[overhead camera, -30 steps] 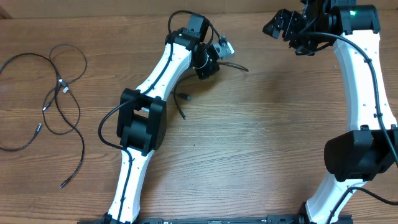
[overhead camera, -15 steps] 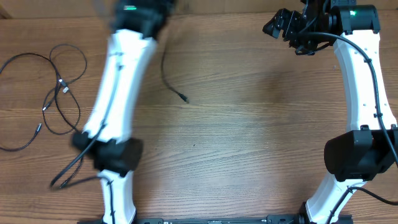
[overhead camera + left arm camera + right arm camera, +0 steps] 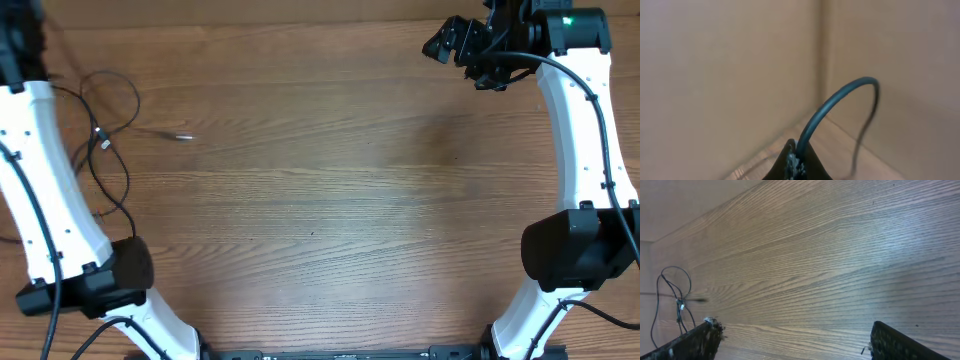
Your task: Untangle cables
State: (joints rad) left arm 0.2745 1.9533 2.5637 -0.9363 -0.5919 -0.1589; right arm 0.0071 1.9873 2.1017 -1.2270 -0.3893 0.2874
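Thin black cables (image 3: 96, 150) lie in loose loops at the table's left side, with small silver plug ends. My left gripper (image 3: 18, 45) is at the far left back corner, partly cut off by the frame edge. In the left wrist view it (image 3: 796, 159) is shut on one black cable (image 3: 840, 100) that arcs up from the jaws. A blurred plug end (image 3: 180, 135) trails to the right of the loops. My right gripper (image 3: 447, 42) is raised at the back right, open and empty (image 3: 795, 340). The loops also show far off in the right wrist view (image 3: 675, 297).
The left wrist camera faces a plain beige wall and corner (image 3: 820, 60). The left arm's white links (image 3: 45, 190) run along the table's left edge over part of the cables. The right arm (image 3: 580, 150) stands along the right edge.
The left arm has swung from the table's middle back to the far left corner, dragging the held cable with it. The cable end moved left toward the loops. The right arm has not moved.
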